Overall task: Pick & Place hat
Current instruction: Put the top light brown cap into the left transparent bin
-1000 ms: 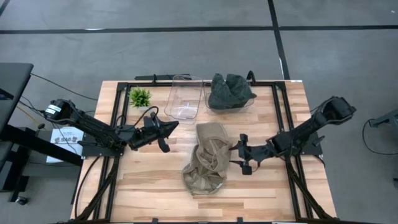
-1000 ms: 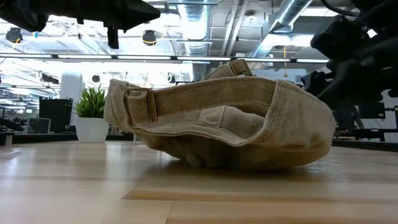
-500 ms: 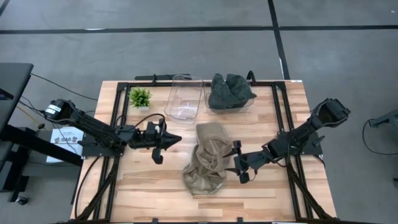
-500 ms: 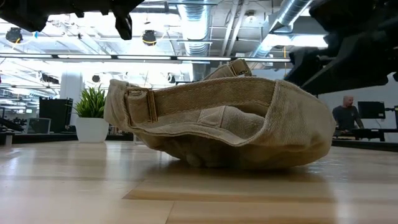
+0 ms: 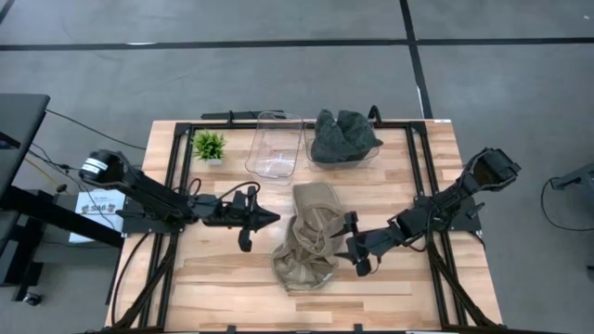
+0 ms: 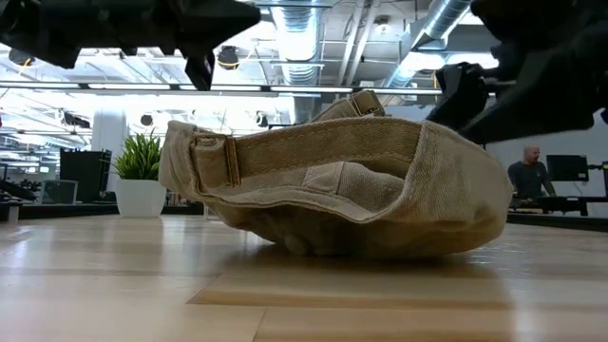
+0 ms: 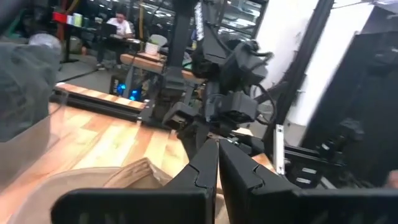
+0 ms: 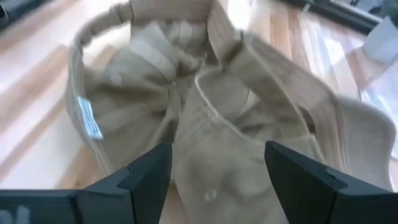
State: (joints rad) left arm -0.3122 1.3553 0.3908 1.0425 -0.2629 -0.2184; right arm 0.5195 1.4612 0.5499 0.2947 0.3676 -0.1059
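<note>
A tan hat (image 5: 311, 237) lies upside down at the table's centre, resting on its crown, with its strap end (image 6: 214, 157) toward the near edge. My left gripper (image 5: 271, 220) is shut and hovers just left of the hat, pointing at it; in the left wrist view its fingers (image 7: 217, 149) meet. My right gripper (image 5: 345, 243) is open at the hat's right edge. In its wrist view (image 8: 217, 155) the hat's hollow inside (image 8: 186, 124) fills the space ahead of the spread fingers. I see no touch.
At the far edge stand an empty clear container (image 5: 275, 144) and a second one holding a dark hat (image 5: 343, 136). A small potted plant (image 5: 209, 145) sits far left. Bare wood lies near the hat. A person (image 6: 527, 176) shows in the room behind.
My left gripper has moved down, toward the near edge and slightly right, closing on the hat's left side, and has turned level. My right gripper has moved left and slightly toward the near edge, up to the hat's right edge. The hat has stayed in place.
</note>
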